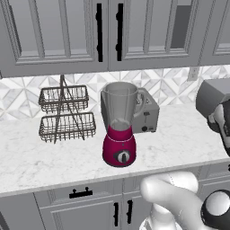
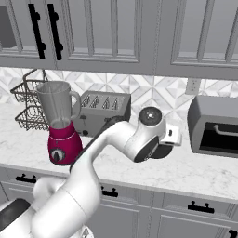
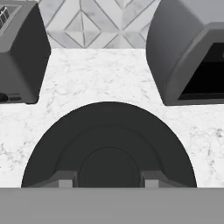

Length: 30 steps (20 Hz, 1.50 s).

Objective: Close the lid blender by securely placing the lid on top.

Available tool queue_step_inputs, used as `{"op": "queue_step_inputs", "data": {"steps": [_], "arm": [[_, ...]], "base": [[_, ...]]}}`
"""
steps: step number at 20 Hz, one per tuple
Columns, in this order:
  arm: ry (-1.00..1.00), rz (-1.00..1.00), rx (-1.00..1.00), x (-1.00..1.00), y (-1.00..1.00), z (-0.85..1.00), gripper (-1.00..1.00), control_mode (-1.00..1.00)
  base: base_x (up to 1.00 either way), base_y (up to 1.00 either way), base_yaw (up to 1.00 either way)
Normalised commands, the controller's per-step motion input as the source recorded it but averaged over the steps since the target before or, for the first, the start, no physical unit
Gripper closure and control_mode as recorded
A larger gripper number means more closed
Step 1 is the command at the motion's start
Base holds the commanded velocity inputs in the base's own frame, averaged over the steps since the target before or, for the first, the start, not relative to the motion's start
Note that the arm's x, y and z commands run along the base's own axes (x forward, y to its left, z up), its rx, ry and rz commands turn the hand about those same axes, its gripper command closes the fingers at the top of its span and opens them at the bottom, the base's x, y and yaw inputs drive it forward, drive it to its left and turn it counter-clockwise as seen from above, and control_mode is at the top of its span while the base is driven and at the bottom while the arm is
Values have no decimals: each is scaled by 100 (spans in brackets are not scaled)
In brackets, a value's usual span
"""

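Gripper [image 3: 108,183] low over the lid [image 3: 108,144], tips either side of its centre knob, clamped. Lid: dark round cap held above the counter [image 3: 109,78] between toaster [image 3: 19,52] and a grey box appliance [image 3: 188,52]. Base views add the blender [image 1: 119,126], left of the toaster, jar open-topped.

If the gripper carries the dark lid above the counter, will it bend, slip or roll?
The lid looks like a low solid disc, so it probably stays stiff. Its smooth surface might slip between the gripper's fingers. It is held level above the counter, so rolling seems unlikely.
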Motion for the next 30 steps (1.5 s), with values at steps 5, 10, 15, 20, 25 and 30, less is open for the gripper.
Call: {"op": "queue_step_inputs", "data": {"steps": [5,10,15,20,25,30], "arm": [[0,12,-5,-26,63,69,100,-100],[0,11,0,-26,52,70,100,-100],[0,9,0,-18,55,61,100,-100],[0,7,0,-7,55,60,100,-100],[0,5,2,0,47,54,100,-100],[0,4,7,0,44,40,100,-100]], "base": [[0,0,0],[0,0,0],[0,0,0],[0,0,0],[0,0,0],[0,0,0]]}}
